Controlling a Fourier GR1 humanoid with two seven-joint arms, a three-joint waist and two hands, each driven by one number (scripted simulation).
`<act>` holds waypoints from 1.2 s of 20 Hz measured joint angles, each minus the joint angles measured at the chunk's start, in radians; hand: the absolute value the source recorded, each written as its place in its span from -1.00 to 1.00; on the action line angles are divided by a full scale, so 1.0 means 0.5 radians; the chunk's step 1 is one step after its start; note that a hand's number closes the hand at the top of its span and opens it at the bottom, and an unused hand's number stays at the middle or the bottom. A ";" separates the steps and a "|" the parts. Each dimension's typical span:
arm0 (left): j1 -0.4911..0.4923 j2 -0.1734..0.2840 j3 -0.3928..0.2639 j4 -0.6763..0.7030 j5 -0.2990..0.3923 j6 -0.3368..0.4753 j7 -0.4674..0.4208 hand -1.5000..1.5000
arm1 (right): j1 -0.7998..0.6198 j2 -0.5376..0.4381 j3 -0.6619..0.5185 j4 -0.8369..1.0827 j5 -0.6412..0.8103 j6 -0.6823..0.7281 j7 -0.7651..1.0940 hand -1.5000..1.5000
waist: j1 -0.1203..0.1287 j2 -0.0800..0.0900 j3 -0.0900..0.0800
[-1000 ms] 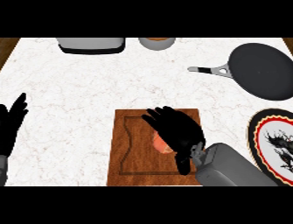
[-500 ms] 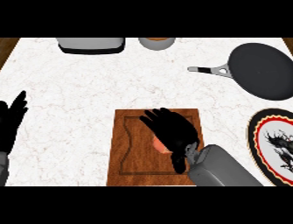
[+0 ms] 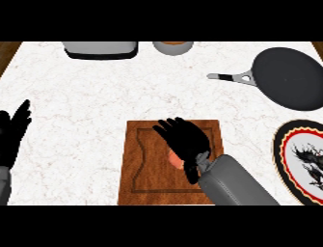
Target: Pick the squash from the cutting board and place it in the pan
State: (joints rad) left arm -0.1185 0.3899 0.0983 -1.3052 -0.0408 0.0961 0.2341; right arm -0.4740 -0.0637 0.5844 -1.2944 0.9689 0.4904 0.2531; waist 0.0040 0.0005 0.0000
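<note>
A wooden cutting board (image 3: 144,179) lies at the counter's front middle. On it is the orange squash (image 3: 174,159), of which only a small patch shows at the left edge of my right hand (image 3: 187,144). That hand is spread flat over the squash with its fingers pointing to the far left; I see no finger curled round it. The black pan (image 3: 297,78) sits at the far right with its handle pointing left, well apart from the board. My left hand (image 3: 7,138) rests open at the left edge, fingers up.
A round plate (image 3: 313,163) with a red rim and a dragon picture lies right of the board. A grey appliance (image 3: 100,48) and a brown bowl (image 3: 172,47) stand at the counter's back edge.
My right hand has slid a little left and lower over the board, covering more of the squash. The left hand has hardly moved.
</note>
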 measured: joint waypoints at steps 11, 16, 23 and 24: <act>-0.016 -0.049 0.055 0.008 -0.063 -0.040 -0.012 0.00 | -0.071 0.039 -0.016 0.202 0.303 -0.230 -0.239 1.00 | 0.003 -0.001 0.000; -0.002 -0.078 0.080 -0.028 -0.105 -0.044 0.009 0.00 | -0.002 0.049 -0.073 0.158 0.405 -0.279 -0.317 1.00 | -0.001 -0.003 0.000; 0.086 -0.042 0.180 -0.023 -0.082 -0.013 0.023 0.00 | 0.298 -0.156 -0.708 0.075 0.335 -0.474 0.217 1.00 | -0.206 -0.035 0.003; 0.100 -0.034 0.201 -0.021 -0.078 -0.003 0.026 0.00 | 0.345 -0.203 -0.839 0.077 0.321 -0.519 0.320 1.00 | -0.249 -0.039 0.003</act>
State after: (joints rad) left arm -0.0684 0.3727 0.1987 -1.3158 -0.0797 0.0947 0.2471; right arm -0.3016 -0.1649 0.1649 -1.2557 1.1294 0.2308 0.4132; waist -0.1204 -0.0191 0.0017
